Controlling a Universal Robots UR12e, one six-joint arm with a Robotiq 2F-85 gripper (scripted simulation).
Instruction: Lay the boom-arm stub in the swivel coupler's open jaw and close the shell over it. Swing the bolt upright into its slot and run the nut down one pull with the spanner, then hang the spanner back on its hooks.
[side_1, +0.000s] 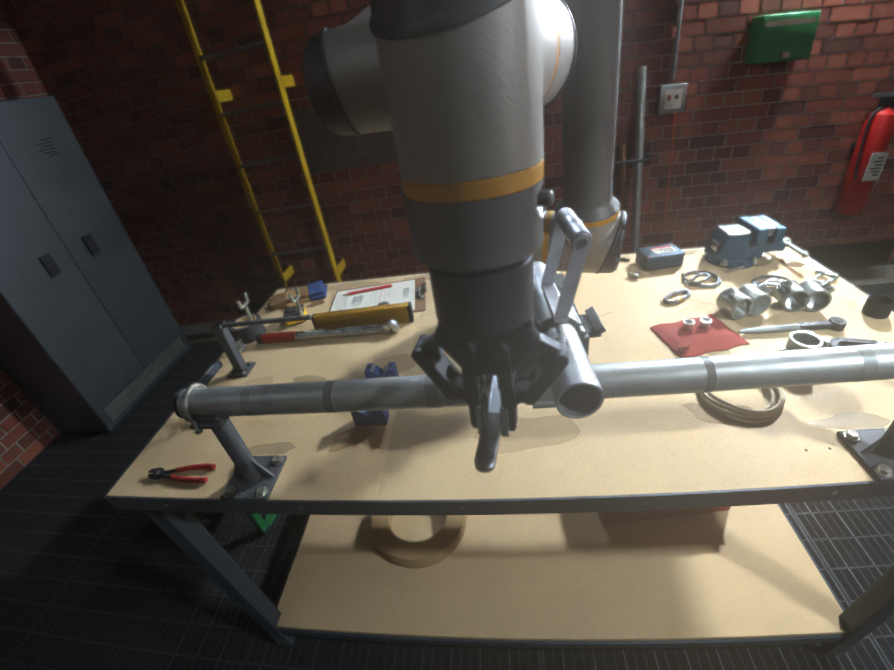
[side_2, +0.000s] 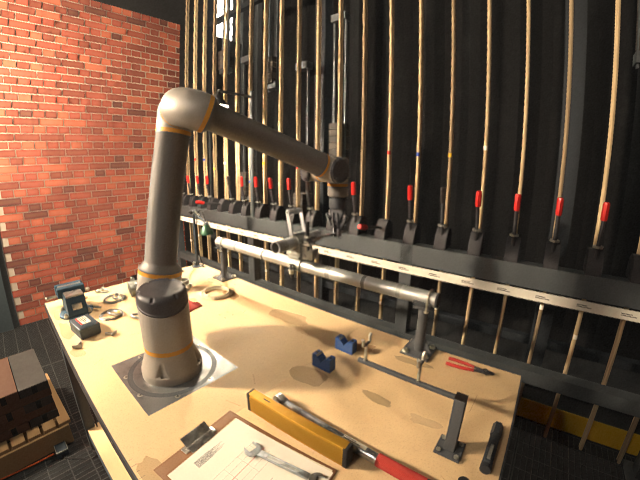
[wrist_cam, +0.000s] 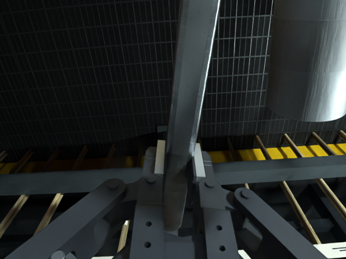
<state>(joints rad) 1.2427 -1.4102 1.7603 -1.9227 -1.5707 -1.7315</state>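
Observation:
My gripper (side_1: 493, 411) (side_2: 337, 223) (wrist_cam: 178, 167) hangs over the long rail pipe at the front edge of the bench. I hold the spanner (side_1: 488, 433) (wrist_cam: 185, 111), a flat dark steel bar, clamped by its handle. The handle end sticks out below my fingers toward the front of the bench. The swivel coupler (side_1: 566, 325) (side_2: 300, 243) sits on the rail just to my right. The boom-arm stub (side_1: 577, 383) (side_2: 282, 244) (wrist_cam: 307, 58) lies in it, its open end pointing forward. The coupler's bolt (side_1: 566, 260) (side_2: 294, 219) stands upright above the stub. The spanner's head is hidden behind my wrist.
The rail pipe (side_1: 721, 372) (side_2: 356, 279) spans the bench front on two posts. The hook rack (side_1: 238, 336) (side_2: 413, 382) stands at the left end, near a level (side_1: 371, 315), two blue V-blocks (side_2: 333, 354) and red pliers (side_1: 180, 473). Fittings and a red cloth (side_1: 696, 333) lie on the right.

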